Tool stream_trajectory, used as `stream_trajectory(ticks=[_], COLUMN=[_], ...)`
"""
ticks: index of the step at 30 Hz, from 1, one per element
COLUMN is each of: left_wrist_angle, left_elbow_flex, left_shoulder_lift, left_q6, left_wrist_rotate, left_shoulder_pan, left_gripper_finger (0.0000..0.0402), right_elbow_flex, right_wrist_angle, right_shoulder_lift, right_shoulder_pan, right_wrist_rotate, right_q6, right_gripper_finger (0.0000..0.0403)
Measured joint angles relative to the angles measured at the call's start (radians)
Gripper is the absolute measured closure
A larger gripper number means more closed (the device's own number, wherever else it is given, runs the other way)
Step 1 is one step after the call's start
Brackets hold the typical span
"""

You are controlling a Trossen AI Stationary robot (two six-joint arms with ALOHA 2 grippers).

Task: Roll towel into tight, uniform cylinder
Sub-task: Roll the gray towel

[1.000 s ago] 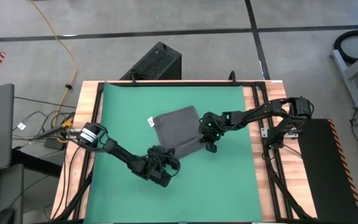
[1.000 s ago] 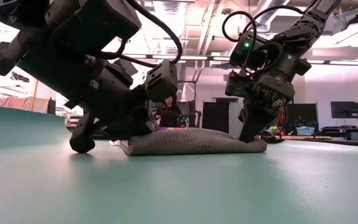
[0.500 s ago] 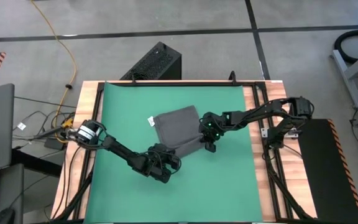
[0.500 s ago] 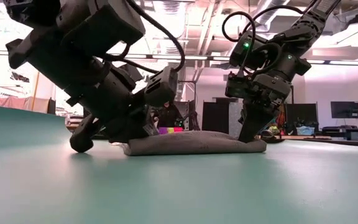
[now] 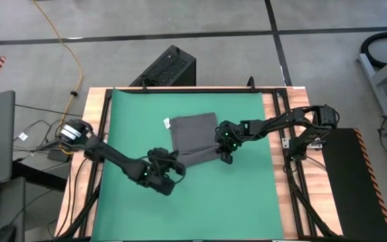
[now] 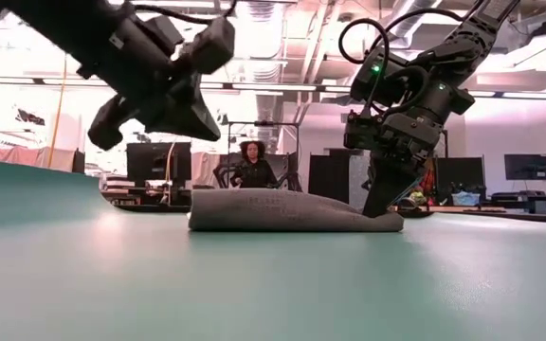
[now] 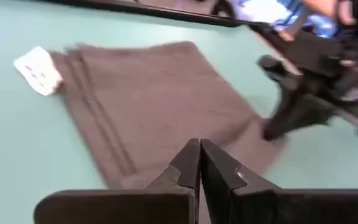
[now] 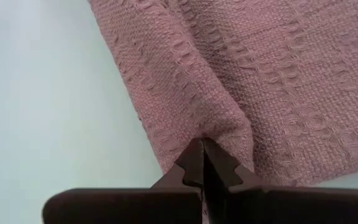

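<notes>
Towel lies folded flat near the middle of the green mat on the desk, white tag at its far left corner. Right gripper is down at the towel's near right corner – jaws closed, pinching the cloth edge. Left gripper hangs above the mat just off the towel's near left corner – jaws closed, holding nothing
</notes>
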Motion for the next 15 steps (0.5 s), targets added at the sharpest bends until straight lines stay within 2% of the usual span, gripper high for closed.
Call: stream_trajectory(ticks=[3,5,6,8,9,11,12,13,14,15], left_wrist_angle=[0.304,0.547,0.677,0.931,1.046,1.186,1.201,1.186,1.141,1.089], left_elbow_flex=[-0.096,-0.159,-0.19,-0.245,-0.267,-0.295,-0.303,-0.315,-0.326,-0.332], left_shoulder_lift=[-0.007,-0.008,-0.008,-0.009,-0.009,-0.013,-0.015,-0.021,-0.023,-0.023], left_q6=[0.056,0.122,0.183,0.385,0.482,0.592,0.607,0.613,0.62,0.601], left_wrist_rotate=[0.015,0.079,0.147,0.377,0.536,0.839,0.951,1.022,1.045,1.023], left_shoulder_pan=[-0.008,-0.002,0.008,0.038,0.058,0.108,0.133,0.156,0.175,0.191], left_gripper_finger=[0.0401,0.0402,0.0402,0.0401,0.0401,0.0402,0.0402,0.0402,0.0401,0.0401], right_elbow_flex=[0.0,0.0,0.0,0.0,0.0,0.0,0.0,0.0,0.0,0.0], right_wrist_angle=[0.0,0.0,0.0,0.0,0.001,0.002,0.002,0.002,0.002,0.002], right_shoulder_lift=[0.0,0.0,0.0,0.0,0.0,0.0,0.0,0.0,0.0,0.0], right_shoulder_pan=[0.0,-0.001,-0.001,-0.001,-0.001,-0.001,-0.001,-0.001,-0.001,-0.001], right_wrist_rotate=[0.0,0.0,0.0,0.0,0.0,0.0,0.0,0.0,0.0,-0.001], right_q6=[-0.001,-0.007,-0.007,-0.008,-0.008,-0.008,-0.008,-0.008,-0.008,-0.008], right_gripper_finger=[0.0385,0.0385,0.0385,0.0385,0.0385,0.0385,0.0385,0.0385,0.0385,0.0385])
